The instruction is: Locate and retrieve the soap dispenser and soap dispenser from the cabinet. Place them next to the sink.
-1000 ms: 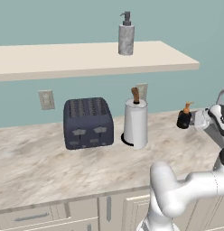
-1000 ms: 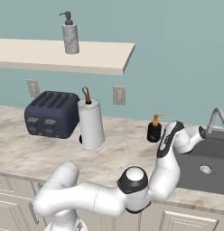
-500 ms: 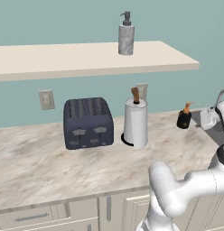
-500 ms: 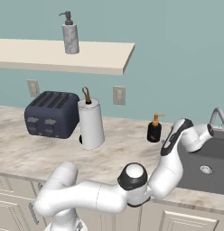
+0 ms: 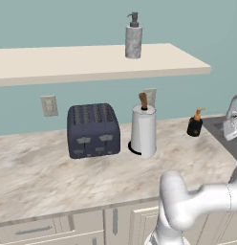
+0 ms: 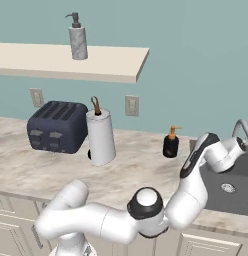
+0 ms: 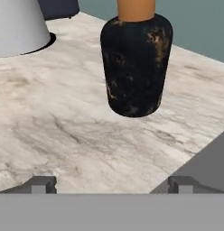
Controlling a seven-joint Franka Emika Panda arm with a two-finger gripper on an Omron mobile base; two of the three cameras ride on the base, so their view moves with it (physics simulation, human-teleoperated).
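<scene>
Pincer (image 7: 112,184) released, tips spread wide, nothing between them. Black soap dispenser (image 7: 135,63) stands upright on the bench (image 7: 64,131) beside the sink (image 6: 231,182). Grey speckled dispenser (image 5: 133,40) sits on the shelf (image 5: 91,62). I judge: retreat straight back, avoid clipping the black bottle, then reach up.

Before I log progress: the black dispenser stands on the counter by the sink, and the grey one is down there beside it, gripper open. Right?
One part is wrong. The grey dispenser is still up on the shelf, as the left base view shows. The black dispenser does stand on the counter by the sink, and the gripper is open in the hand view.
</scene>
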